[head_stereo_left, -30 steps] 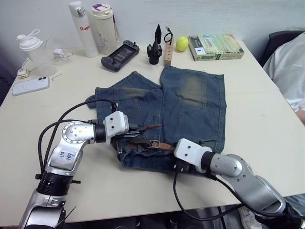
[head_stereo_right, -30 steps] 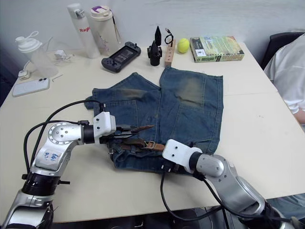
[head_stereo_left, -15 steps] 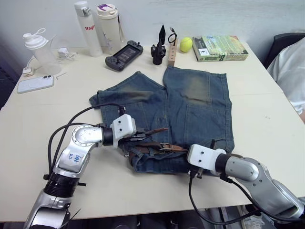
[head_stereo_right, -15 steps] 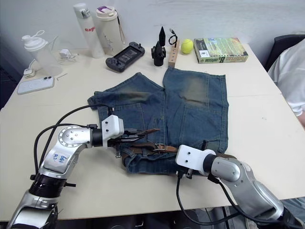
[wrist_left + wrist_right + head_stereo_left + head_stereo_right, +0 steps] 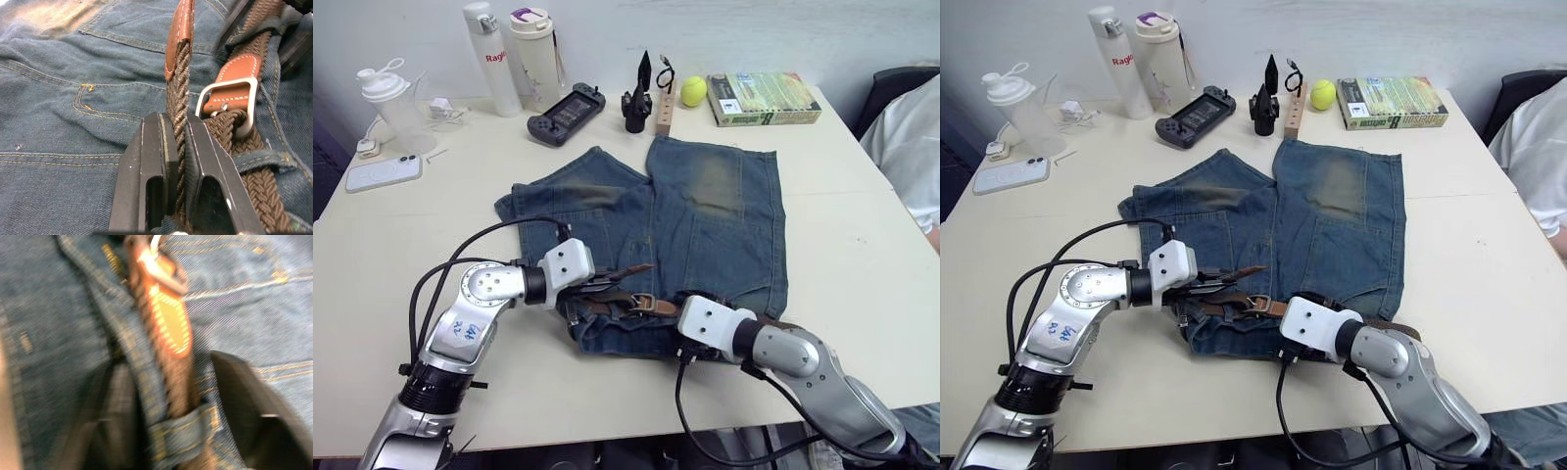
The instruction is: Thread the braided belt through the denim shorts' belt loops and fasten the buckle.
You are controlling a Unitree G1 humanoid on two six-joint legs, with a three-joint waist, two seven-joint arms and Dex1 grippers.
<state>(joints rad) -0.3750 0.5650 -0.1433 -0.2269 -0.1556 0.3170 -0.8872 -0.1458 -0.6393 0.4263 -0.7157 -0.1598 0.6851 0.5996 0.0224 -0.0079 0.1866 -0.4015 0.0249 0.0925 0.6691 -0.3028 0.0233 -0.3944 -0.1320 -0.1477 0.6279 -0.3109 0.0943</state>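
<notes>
head views: denim shorts (image 5: 705,215) flat mid-table, waistband at the near edge, legs pointing far. braided belt (image 5: 607,302) runs left-right along that waistband; a stretch also pokes out right of the right wrist.
key relation: belt tip (image 5: 1252,269) rises just right of the left gripper (image 5: 1206,284); buckle (image 5: 1255,304) sits just right and nearer, between the two grippers. Left arm is the one holding the free end.
left arm pose: elbow out left, forearm level, gripper pointing right along the waistband.
right arm pose: reaches in from near-right, right gripper (image 5: 1285,338) low at the waistband's near edge, just right of the buckle.
left wrist view: jaws clamped on the braid just behind the tan tip (image 5: 179,29); strap axis runs straight out from the jaws. Buckle frame beside the strap, tip not through it yet.
right wrist view: jaws apart, straddling the waistband and belt at a belt loop (image 5: 188,431); tan leather tab ahead. Whether they're touching cloth: can't tell.
</notes>
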